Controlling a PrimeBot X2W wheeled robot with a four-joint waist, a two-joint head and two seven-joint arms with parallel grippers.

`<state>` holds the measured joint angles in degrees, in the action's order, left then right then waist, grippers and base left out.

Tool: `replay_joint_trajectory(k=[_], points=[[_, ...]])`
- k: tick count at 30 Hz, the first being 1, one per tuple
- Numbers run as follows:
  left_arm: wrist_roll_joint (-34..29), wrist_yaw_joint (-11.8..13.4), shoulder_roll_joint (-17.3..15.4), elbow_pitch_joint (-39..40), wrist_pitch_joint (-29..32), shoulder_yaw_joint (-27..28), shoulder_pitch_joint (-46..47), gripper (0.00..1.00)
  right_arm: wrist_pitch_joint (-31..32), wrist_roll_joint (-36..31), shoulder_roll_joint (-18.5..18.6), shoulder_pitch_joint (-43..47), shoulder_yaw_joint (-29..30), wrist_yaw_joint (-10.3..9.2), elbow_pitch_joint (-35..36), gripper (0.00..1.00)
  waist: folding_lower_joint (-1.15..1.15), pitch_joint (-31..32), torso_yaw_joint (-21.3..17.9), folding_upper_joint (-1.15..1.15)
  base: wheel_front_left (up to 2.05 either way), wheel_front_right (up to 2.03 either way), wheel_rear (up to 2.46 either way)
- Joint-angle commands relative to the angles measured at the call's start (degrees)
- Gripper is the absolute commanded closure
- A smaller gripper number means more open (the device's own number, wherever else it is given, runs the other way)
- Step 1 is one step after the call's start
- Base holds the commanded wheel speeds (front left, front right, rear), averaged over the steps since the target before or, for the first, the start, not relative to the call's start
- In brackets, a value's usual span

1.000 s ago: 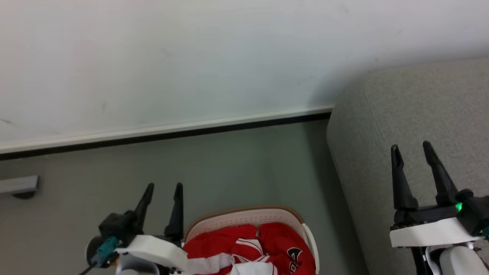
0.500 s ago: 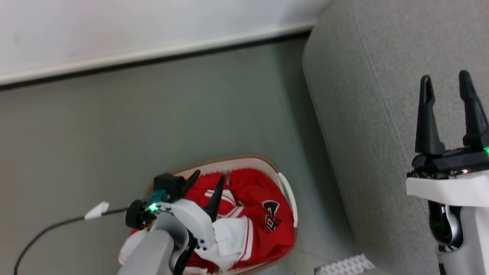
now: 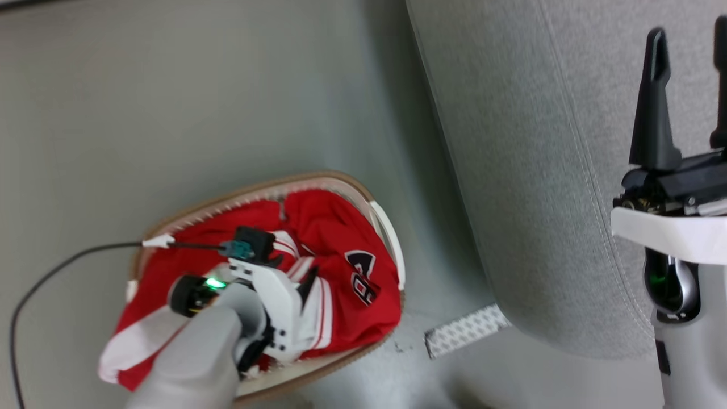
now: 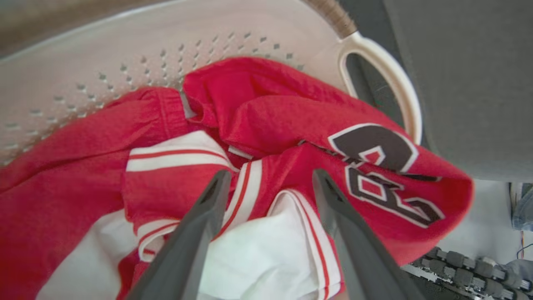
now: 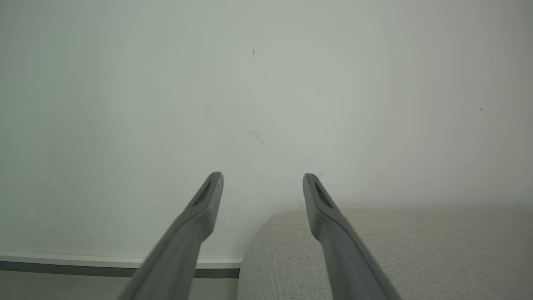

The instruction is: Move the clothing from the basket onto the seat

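Smooth grey-green floor point(image 3: 170, 85) is noted under the oval perforated basket point(image 3: 341, 183), set beside the rounded corner of the woven-fabric seat point(image 3: 511, 142). Crumpled red-and-white clothing point(image 3: 335, 238) is heaped inside. Left pincer point(image 4: 270, 174) is spread wide over it; right pincer point(image 5: 263, 177) is held wide, empty.

Soft red cloth clothing point(image 4: 266, 108), perforated smooth plastic basket point(image 4: 125, 50), matt woven-fabric seat point(image 3: 511, 142)

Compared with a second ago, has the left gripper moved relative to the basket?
Yes. The left gripper was outside the basket rim, over the floor; now it is inside that rim, fingers open, over the clothing.
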<state>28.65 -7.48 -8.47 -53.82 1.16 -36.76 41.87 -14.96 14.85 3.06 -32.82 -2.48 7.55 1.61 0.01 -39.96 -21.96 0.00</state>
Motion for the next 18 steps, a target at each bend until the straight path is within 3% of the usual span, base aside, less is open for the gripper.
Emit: replay_joint_trajectory(k=[1, 9, 18], points=[[0.6, 0.0, -1.3, -1.5, 0.8, -0.7, 1.5, 0.0, -0.2, 0.8, -0.2, -1.3, -0.1, -0.12, 0.5, 0.0, -0.01, -3.8, -2.6, 0.0, 0.0, 0.0, 0.0], [4.7, 0.0, -4.3, -4.7, 7.5, -9.1, 4.7, 0.0, -0.2, 5.1, -0.3, -3.5, -0.9, -0.12, 2.3, 0.0, -0.01, -9.8, -6.2, 0.0, 0.0, 0.0, 0.0], [12.7, 0.0, -8.6, -1.6, 13.3, -19.9, 7.6, 0.0, -0.2, 5.2, -0.3, -2.9, -0.5, -0.12, 3.9, 0.0, -0.01, -13.8, -4.7, 0.0, 0.1, 0.1, 0.1]])
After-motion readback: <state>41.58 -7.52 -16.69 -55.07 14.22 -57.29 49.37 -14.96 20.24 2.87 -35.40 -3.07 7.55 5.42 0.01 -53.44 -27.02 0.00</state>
